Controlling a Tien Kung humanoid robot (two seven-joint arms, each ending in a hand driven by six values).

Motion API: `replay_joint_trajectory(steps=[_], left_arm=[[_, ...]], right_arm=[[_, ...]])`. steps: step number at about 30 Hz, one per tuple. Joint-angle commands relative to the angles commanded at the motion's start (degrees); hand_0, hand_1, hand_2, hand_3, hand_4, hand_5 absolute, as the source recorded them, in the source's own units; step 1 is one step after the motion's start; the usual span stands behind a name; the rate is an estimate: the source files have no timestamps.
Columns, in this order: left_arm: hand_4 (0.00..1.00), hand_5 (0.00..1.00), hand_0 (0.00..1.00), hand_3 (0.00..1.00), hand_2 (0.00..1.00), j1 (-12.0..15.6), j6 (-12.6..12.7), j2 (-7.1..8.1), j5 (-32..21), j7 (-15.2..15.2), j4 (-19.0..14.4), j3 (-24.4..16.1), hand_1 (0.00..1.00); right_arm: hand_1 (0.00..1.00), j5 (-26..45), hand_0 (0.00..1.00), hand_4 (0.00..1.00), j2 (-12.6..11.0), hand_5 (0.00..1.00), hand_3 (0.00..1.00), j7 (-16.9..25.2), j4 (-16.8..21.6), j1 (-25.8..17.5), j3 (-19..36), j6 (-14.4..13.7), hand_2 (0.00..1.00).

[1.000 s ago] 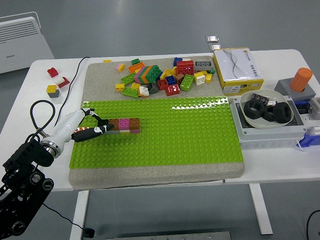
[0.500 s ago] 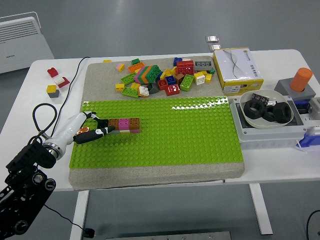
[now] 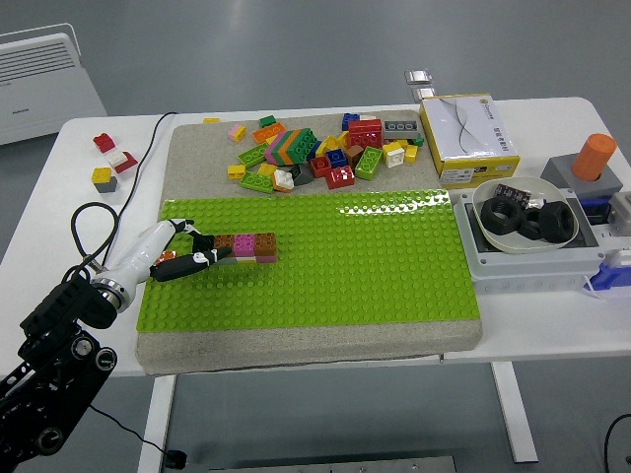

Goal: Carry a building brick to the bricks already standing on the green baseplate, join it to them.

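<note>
A short row of bricks stands on the green baseplate [image 3: 375,266] near its left edge: a brown brick [image 3: 226,242], a pink brick [image 3: 245,243] and an orange-brown brick [image 3: 265,243]. My left hand [image 3: 202,248], white with dark fingers, reaches in from the lower left. Its fingers close around the left end of the brown brick, which sits against the pink one. The right arm is out of view.
A pile of loose coloured bricks [image 3: 315,153] lies on the grey mat behind the baseplate. A few bricks [image 3: 110,158] lie at the far left. A yellow-and-white box [image 3: 468,136], a grey tray with a bowl of black rings [image 3: 523,222] and an orange cylinder [image 3: 595,156] stand at the right.
My left forearm has shifted slightly to the right. The fingers stay at the brown brick. The brick row has not moved.
</note>
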Motion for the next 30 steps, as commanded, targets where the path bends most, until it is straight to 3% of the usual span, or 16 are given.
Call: replay_joint_trajectory(steps=[30], left_arm=[[0.998,0.803,0.955,0.603,0.915,-0.89,2.95,-1.24,-1.05,-2.83,4.47,-0.28,0.944]], right_arm=[[0.611,0.0,0.678,0.744,0.37,0.946,0.7,-0.31,0.01,-0.56,0.0,-0.11,0.619]])
